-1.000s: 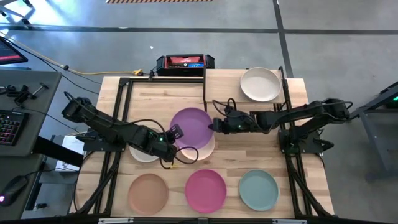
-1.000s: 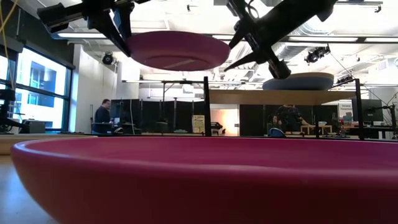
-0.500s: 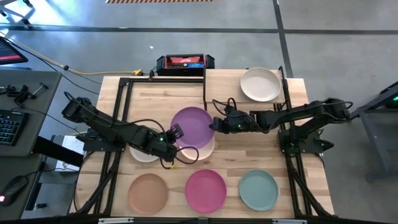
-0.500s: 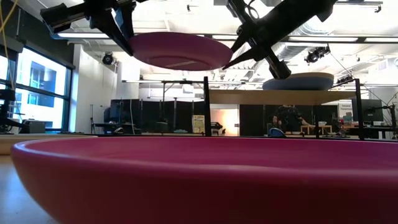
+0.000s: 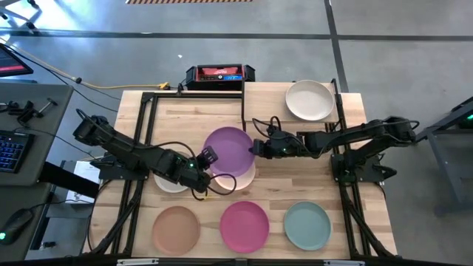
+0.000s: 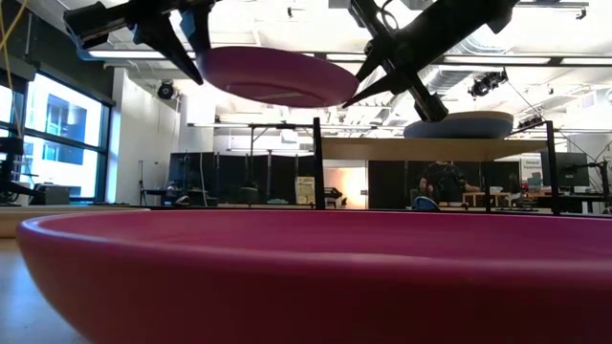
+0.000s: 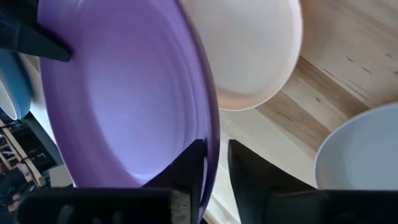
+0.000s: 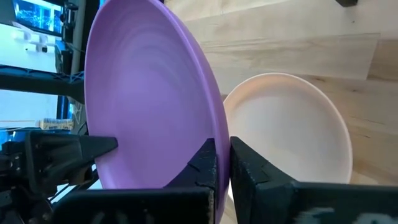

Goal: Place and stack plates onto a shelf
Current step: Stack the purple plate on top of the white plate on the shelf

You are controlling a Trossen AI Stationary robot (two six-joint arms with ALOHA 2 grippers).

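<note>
Handover of purple plate (image 5: 228, 147), held mid-air between both claws: right claw (image 5: 256, 148) pinches its rim, left claw (image 5: 208, 157) spreading off opposite rim. Next, probably: right carries it to shelf (image 5: 266, 96) behind

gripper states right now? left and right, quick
Left gripper: fingers astride the purple plate rim, gap showing; grip cannot be told.
Right gripper: shut on the purple plate's rim.

raised plate (image 5: 229, 148) mid tabletop (image 5: 295, 177), above another plate (image 5: 240, 179) | left gripper (image 5: 205, 159) at its left edge, right gripper (image 5: 256, 146) at its right edge | three plates (image 5: 244, 225) in front row | shelf (image 5: 273, 97) back right, one plate (image 5: 310, 100) on it
</note>
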